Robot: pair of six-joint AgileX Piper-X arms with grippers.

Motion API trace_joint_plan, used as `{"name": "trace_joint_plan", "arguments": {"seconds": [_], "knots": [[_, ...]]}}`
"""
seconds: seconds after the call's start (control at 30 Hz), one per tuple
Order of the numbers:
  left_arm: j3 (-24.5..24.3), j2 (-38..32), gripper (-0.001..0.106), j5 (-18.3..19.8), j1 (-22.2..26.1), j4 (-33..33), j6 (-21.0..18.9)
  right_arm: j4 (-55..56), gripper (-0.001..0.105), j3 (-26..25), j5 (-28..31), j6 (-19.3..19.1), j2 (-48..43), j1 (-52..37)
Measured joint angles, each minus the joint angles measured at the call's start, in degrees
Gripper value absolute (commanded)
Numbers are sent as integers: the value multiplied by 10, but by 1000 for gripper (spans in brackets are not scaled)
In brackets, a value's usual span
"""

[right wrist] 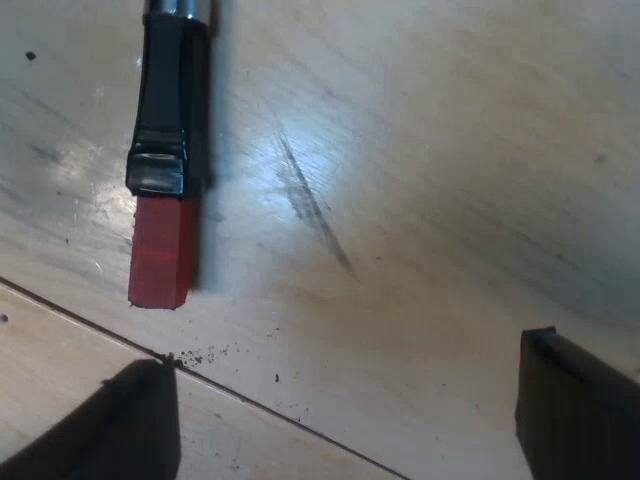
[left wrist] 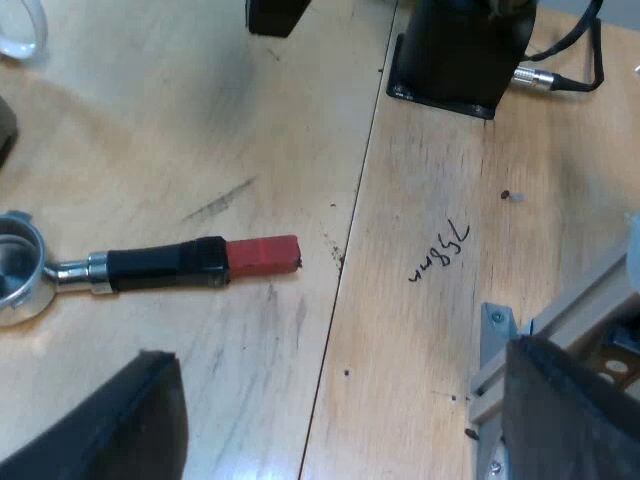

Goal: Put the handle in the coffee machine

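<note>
My left gripper hangs over the wooden table with its black fingers spread wide and nothing between them. By one finger, a metal bracket is fixed at the table's edge. A seam between two boards runs away from the gripper. Just beside it lies the metal holder, loose and flat on the wood. Its dark handle points toward the seam, and the red end stops just short of it. Across the seam there is pencilled writing. Farther off stands a black base, and a clear rim shows well apart from it.

My right gripper is likewise released, with bare wood between its fingers. The seam passes near the fingertips, with dark specks scattered along it. Just past it sits the red end, and the handle runs on away from the gripper. A dark scratch marks the wood near the handle.
</note>
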Motion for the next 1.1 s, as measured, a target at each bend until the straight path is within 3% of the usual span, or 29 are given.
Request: {"name": "trace_joint_plan", "arguments": {"seconds": [0.2,0.37,0.57,0.87,0.97,1.1], "knots": [[0,0,67,1,0,0,0,-3,20,0,0,2,55,34],[0,0,67,1,0,0,0,-8,1,0,0,3,85,48],[0,0,67,1,0,0,0,-35,0,0,1,26,111,48],[0,0,67,1,0,0,0,-78,0,25,1,26,123,48],[0,0,67,1,0,0,0,-97,0,50,1,34,123,48],[0,0,67,1,0,0,0,-168,0,138,1,62,124,48]]}}
